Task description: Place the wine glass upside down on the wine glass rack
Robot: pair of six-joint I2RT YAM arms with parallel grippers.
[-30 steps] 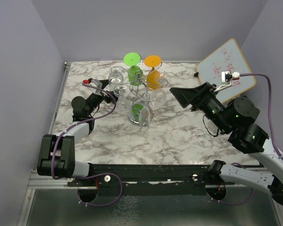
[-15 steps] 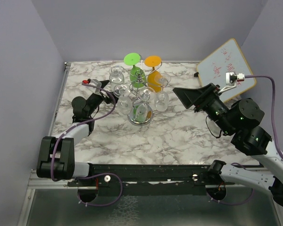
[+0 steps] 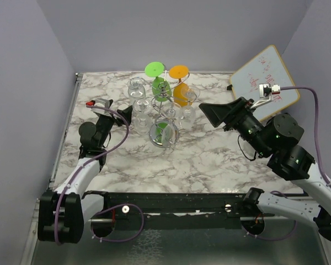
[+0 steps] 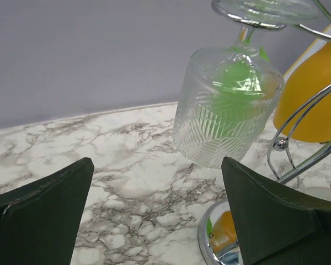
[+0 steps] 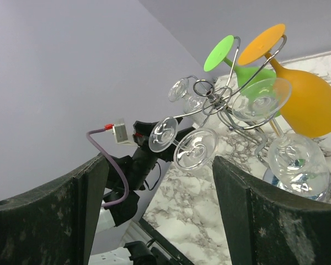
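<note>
- Glass (image 4: 226,105): hangs bowl-down from rack (image 3: 164,134)
- Left tool (image 4: 157,163): wide open, empty, near glass; draw it straight back so you don't brush the bowl
- Right tool (image 5: 161,165): open, empty; hold clear

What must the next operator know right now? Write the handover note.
Left gripper: open, empty, raised to the left of the wine glass rack, not touching it.
Right gripper: open, empty, hovering to the rack's right.
Clear ribbed wine glass: hangs bowl-down from a rack arm, directly ahead of the left gripper. The green glass and orange glass hang there too.
Done: the glass appears hung; nothing is gripped.
Left: probably only drawing both arms back and checking the glass sits steady.
</note>
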